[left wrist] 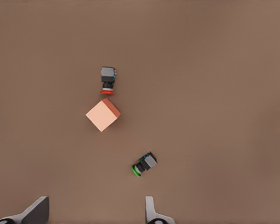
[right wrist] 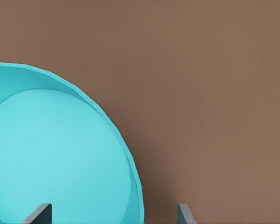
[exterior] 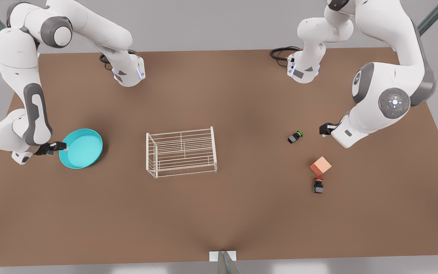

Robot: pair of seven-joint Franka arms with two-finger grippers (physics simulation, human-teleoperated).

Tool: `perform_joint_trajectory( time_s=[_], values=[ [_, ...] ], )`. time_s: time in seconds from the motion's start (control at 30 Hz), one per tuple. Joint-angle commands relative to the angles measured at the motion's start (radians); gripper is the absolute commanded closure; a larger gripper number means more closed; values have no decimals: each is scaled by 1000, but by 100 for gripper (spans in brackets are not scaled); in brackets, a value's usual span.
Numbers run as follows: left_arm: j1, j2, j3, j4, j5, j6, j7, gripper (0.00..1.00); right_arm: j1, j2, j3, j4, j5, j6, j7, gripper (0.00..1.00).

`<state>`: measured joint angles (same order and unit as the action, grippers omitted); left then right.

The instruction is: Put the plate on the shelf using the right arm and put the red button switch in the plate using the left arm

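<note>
The turquoise plate (exterior: pixel 83 149) (right wrist: pixel 56 154) lies on the table at the front view's left, apart from the white wire shelf (exterior: pixel 181 151) in the middle. My right gripper (exterior: pixel 58 146) (right wrist: pixel 113 214) is open at the plate's edge, and the rim passes between its fingers. The red button switch (exterior: pixel 318 185) (left wrist: pixel 108 80) lies on its side at the front view's right, just beside a salmon cube (exterior: pixel 320 166) (left wrist: pixel 103 114). My left gripper (exterior: pixel 326 128) (left wrist: pixel 94 214) hangs open above the table near the green-capped switch (exterior: pixel 295 136) (left wrist: pixel 144 164), holding nothing.
The brown table (exterior: pixel 219 213) has wide bare stretches in front of the shelf and between the shelf and the switches. Both arm bases (exterior: pixel 129 72) stand at the far edge with black cables beside them.
</note>
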<state>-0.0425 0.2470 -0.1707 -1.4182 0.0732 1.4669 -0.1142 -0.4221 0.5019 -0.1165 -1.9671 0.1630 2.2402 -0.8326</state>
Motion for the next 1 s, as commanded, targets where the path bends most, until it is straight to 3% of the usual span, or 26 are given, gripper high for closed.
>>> perform_joint_trajectory(
  time_s=[0.0,0.1,0.3,0.37,0.4,0.5,0.53,0.7,0.8,0.87,0.97],
  values=[
    [1,6,-1,-1,3,-5,7,0,-3,6,0,-4,29,38,-247,0],
    [3,6,0,1,5,-5,8,0,-1,6,1,-26,59,29,-260,0],
    [6,6,0,-1,3,-14,8,0,-3,30,3,-22,81,29,-261,17],
    [4,6,0,-1,3,-14,8,0,-3,38,3,-15,81,29,-261,27],
    [4,6,0,1,3,-17,8,0,-3,44,3,-10,81,30,-261,33],
    [7,6,0,-1,3,-20,8,0,-1,50,3,-9,86,30,-270,74],
    [7,6,0,-1,3,-20,8,0,-3,49,5,-7,87,29,-279,79],
    [13,29,7,4,17,-8,13,0,-1,12,8,57,125,-99,-335,79],
    [32,218,8,13,62,174,14,0,19,-2,31,197,178,-306,-332,79],
    [36,336,10,13,86,358,14,0,46,3,90,303,227,-435,-309,79],
    [53,403,33,16,91,492,11,0,146,1,127,401,300,-539,-143,79]
  ],
)
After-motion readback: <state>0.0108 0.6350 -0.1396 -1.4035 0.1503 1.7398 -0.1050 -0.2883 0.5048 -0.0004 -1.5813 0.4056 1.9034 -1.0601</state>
